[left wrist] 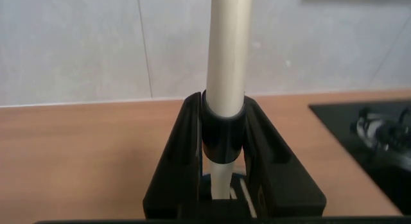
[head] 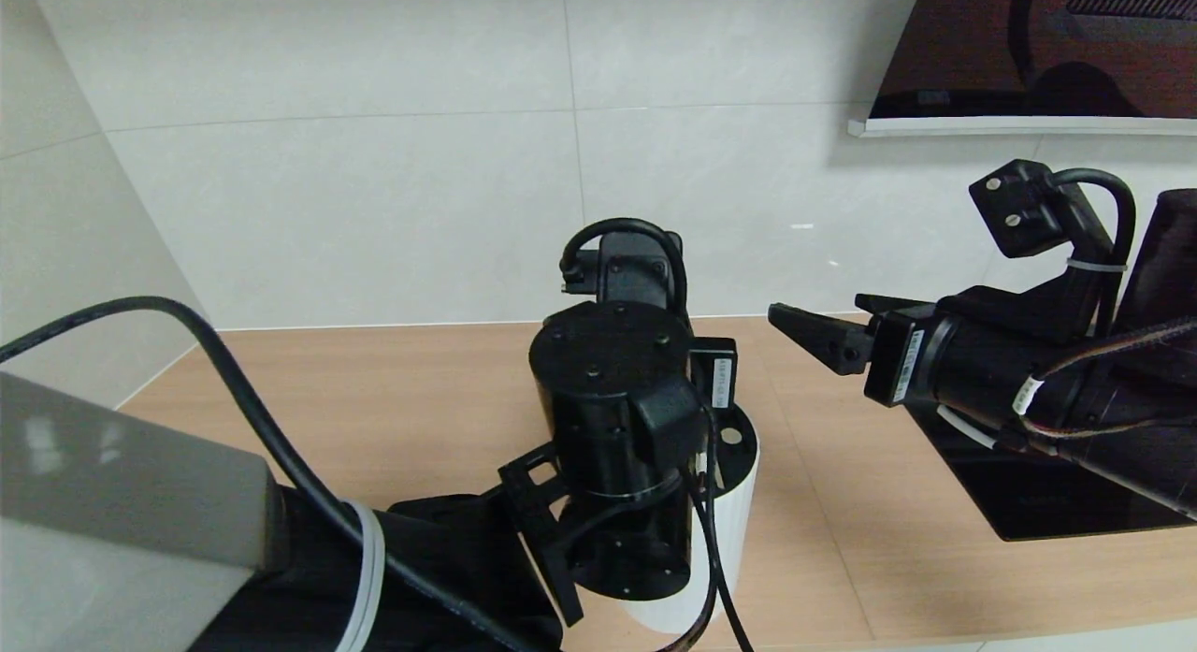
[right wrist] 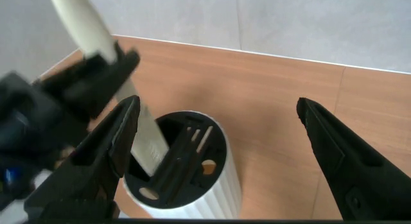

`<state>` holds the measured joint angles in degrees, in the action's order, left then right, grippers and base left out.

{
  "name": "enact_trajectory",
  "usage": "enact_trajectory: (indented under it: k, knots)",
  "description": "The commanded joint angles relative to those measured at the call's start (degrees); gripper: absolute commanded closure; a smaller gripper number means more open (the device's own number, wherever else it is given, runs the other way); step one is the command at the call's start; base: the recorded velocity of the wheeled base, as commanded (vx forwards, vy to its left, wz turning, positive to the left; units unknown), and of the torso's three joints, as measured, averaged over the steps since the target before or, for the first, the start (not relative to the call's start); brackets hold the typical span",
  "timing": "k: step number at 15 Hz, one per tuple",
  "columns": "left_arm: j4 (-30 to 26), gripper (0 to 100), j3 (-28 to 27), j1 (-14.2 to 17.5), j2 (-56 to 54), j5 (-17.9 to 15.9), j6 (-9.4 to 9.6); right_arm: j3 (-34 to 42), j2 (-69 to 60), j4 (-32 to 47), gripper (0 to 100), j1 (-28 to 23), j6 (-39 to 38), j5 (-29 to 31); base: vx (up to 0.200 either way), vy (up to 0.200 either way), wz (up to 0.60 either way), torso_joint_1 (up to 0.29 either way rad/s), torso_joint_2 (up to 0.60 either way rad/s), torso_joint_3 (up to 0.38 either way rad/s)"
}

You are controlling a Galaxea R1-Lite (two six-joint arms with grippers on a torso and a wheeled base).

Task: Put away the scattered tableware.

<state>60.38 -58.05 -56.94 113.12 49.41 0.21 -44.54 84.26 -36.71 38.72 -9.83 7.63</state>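
Where left hand (left wrist: 223, 124) grips it, utensil (left wrist: 228, 44) points down — into holder (right wrist: 218, 192).

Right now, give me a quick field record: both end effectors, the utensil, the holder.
left end effector: shut on utensil, above holder
utensil: cream handle, lower end in holder's slotted top
holder: white, ribbed, upright on counter
right end effector: open, empty, near holder
cooktop: black, on robot's right
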Motion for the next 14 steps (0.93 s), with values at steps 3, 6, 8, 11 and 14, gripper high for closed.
enact_trajectory:
  k: [3, 6, 8, 11, 14]
  knots:
    - [-0.09, 100, 3.47, -0.19, 3.43, 0.07, -3.02, -0.02, 0.38, -0.03, 0, -0.05, -0.02, 0.02, 0.0, 0.0, 0.0, 0.0, 0.0, 0.0]
    - [-0.09, 100, 3.91, -0.19, 4.92, -0.01, -3.28, 0.25, 0.55, -0.03, 0, -0.05, -0.02, 0.02, 0.0, 0.0, 0.0, 0.0, 0.0, 0.0]
    - [-0.09, 100, 4.0, -0.19, 4.83, 0.07, -3.28, 0.25, 0.55, -0.03, 0, -0.05, -0.02, 0.02, 0.0, 0.0, 0.0, 0.0, 0.0, 0.0]
    - [-0.09, 100, 4.26, -0.19, 4.66, 0.07, -3.28, 0.25, 0.64, -0.03, 0, -0.05, -0.02, 0.02, 0.0, 0.0, 0.0, 0.0, 0.0, 0.0]
    - [-0.09, 100, 4.26, -0.19, 4.48, 0.07, -3.28, 0.34, 0.64, -0.03, 0, -0.05, -0.02, 0.02, 0.0, 0.0, 0.0, 0.0, 0.0, 0.0]
